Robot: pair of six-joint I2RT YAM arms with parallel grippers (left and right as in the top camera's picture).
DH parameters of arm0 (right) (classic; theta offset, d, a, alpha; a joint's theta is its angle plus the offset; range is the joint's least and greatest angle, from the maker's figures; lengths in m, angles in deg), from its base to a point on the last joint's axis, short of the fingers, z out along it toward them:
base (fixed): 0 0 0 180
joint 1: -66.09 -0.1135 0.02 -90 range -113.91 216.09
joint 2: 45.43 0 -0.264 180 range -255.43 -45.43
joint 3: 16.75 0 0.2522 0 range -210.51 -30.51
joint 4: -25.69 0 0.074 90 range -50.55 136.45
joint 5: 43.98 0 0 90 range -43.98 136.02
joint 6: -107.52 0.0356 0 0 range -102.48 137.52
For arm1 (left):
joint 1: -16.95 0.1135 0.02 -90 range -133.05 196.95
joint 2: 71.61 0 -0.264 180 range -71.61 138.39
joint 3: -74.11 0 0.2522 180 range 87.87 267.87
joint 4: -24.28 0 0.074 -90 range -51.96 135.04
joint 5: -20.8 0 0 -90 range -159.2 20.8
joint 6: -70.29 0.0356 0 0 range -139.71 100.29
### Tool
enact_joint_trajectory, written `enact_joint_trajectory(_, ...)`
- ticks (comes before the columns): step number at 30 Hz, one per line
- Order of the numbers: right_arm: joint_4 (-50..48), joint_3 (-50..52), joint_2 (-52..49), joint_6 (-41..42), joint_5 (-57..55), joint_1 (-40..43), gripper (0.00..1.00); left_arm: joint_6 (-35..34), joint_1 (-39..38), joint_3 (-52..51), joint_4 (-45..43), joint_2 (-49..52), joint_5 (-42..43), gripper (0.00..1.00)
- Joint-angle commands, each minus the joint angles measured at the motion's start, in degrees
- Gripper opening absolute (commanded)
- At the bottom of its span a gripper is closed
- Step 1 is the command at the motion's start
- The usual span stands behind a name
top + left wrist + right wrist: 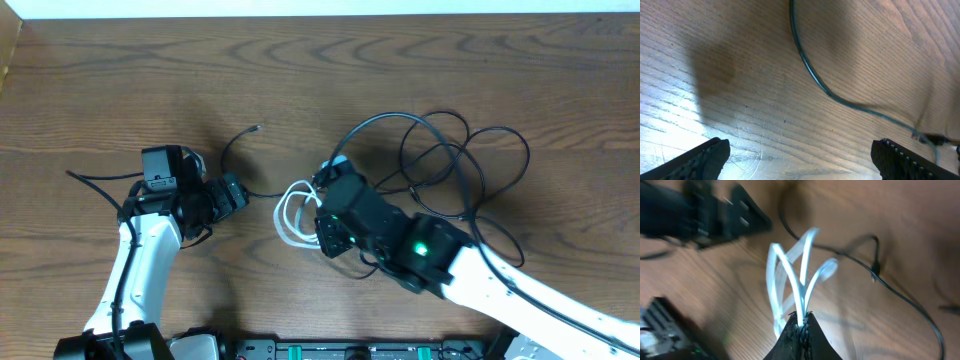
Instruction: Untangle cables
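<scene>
The white cable (291, 215) hangs in loops above mid-table, and my right gripper (316, 213) is shut on it. In the right wrist view the white cable (790, 275) rises in loops from the pinched fingertips of the right gripper (801, 319). The long black cable (450, 160) forms several loops at the right, and one strand runs left to a small plug (258, 129). My left gripper (236, 193) stands open beside that strand. In the left wrist view the black cable (810, 70) curves across the wood beyond the left gripper (800, 162), whose fingers (710, 156) hold nothing.
The wooden table (330, 70) stretches back to a pale far edge. The left arm's own thick black cable (100, 182) trails out at the left. A black rail with connectors (350, 350) lines the front edge. The left arm's gripper (715, 215) shows in the right wrist view.
</scene>
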Motion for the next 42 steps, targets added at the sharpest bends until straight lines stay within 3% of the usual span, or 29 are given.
enact_joint_trajectory(1,-1.40,-0.28,4.13,-5.49,-0.55,-0.07,0.01,0.11,0.13,-0.42,-0.04,0.31,-0.61,0.96)
enact_joint_trajectory(14,-9.88,-0.28,11.02,-16.72,-1.81,-0.07,0.01,0.11,0.13,-0.42,-0.04,0.31,-0.59,0.95)
enact_joint_trajectory(17,-9.77,-0.26,10.34,-22.64,-8.33,-0.07,0.01,0.11,0.13,-0.42,-0.04,0.31,-0.59,0.95)
enact_joint_trajectory(20,-9.66,-0.26,8.98,-23.43,-16.17,-0.07,0.01,0.09,0.13,-0.42,-0.04,0.31,-0.59,0.95)
enact_joint_trajectory(26,-12.13,-0.26,8.44,-29.64,1.92,-0.28,0.04,0.11,0.13,-0.42,-0.04,0.31,-0.59,0.95)
enact_joint_trajectory(28,-12.09,-0.26,8.24,-25.14,-4.85,-0.17,0.09,0.11,0.13,-0.42,-0.04,0.31,-0.59,0.96)
enact_joint_trajectory(30,-11.69,-0.26,8.09,-19.41,-7.87,-0.17,0.01,0.11,0.13,-0.42,-0.04,0.31,-0.59,0.95)
enact_joint_trajectory(34,-12.22,-0.26,8.04,-28.26,7.48,-0.28,0.01,0.11,0.13,-0.42,-0.04,0.31,-0.59,0.95)
enact_joint_trajectory(37,-11.47,-0.26,7.89,-24.11,-2.08,-0.17,0.01,0.11,0.13,-0.42,-0.04,0.31,-0.59,0.95)
enact_joint_trajectory(39,-9.44,-0.26,7.89,-17.81,-10.34,-0.17,0.23,0.11,0.13,-0.42,-0.04,0.31,-0.59,0.96)
enact_joint_trajectory(40,-8.87,-0.26,7.89,-16.74,-10.54,-0.17,0.33,0.11,0.13,-0.42,-0.04,0.31,-0.59,0.95)
enact_joint_trajectory(41,-7.78,-0.24,7.78,-14.84,-8.33,-0.20,0.52,0.11,0.13,-0.42,-0.04,0.31,-0.59,0.96)
enact_joint_trajectory(42,-7.15,-0.24,7.67,-13.44,-6.45,-0.20,0.59,0.11,0.13,-0.42,-0.04,0.31,-0.59,0.96)
